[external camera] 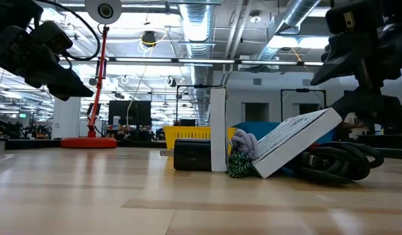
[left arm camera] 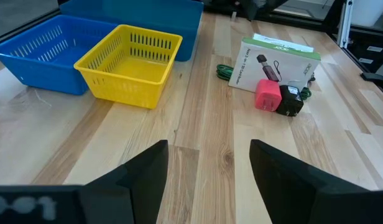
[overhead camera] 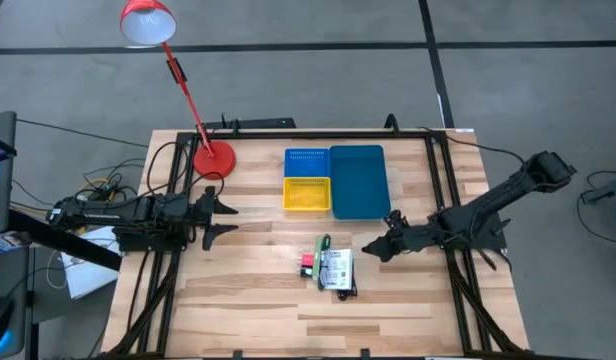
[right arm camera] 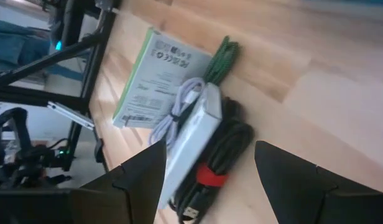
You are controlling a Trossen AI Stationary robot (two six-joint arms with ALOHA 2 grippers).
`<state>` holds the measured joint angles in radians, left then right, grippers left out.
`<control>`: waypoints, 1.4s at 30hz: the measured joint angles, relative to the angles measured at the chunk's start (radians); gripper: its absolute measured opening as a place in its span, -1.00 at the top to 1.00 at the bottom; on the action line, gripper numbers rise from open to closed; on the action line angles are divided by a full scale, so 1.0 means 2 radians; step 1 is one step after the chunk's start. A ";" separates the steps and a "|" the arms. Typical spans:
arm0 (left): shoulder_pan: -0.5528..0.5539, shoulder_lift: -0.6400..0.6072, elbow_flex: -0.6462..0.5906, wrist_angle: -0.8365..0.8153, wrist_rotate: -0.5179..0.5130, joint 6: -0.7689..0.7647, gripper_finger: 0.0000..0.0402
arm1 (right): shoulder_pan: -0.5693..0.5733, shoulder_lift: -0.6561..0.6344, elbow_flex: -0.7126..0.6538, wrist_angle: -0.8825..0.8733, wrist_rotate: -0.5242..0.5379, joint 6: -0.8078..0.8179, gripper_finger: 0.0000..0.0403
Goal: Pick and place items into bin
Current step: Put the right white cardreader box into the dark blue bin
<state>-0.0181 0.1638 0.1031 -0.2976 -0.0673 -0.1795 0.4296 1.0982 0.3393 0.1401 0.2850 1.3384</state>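
The items lie in one pile at mid-table: a white box with green edge and black print, a red-pink block and a black adapter in front of it, a green braided cable, and a white cable. A second white flat packet rests on black cables with a red band. My right gripper is open just right of the pile, touching nothing. My left gripper is open and empty at the table's left.
A small blue basket, a yellow basket and a larger blue bin stand side by side beyond the pile. A red desk lamp's base stands at the far left. Bare wood lies between the left gripper and the pile.
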 joint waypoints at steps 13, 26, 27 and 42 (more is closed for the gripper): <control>0.000 0.000 0.000 0.000 0.000 0.000 -0.07 | 0.001 0.094 0.000 0.094 -0.047 0.025 -0.19; 0.000 0.000 0.000 0.000 0.000 0.000 -0.07 | 0.000 0.154 0.029 0.117 -0.052 0.021 -0.19; 0.000 0.000 0.000 0.000 0.000 0.000 -0.07 | 0.000 0.158 0.033 0.118 -0.052 0.021 -0.19; 0.000 0.000 0.000 0.000 0.000 0.000 -0.07 | -0.017 0.166 0.046 0.117 -0.057 0.021 -0.19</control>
<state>-0.0181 0.1636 0.1029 -0.2977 -0.0674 -0.1797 0.3961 1.4292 0.4320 0.3733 0.1711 1.3808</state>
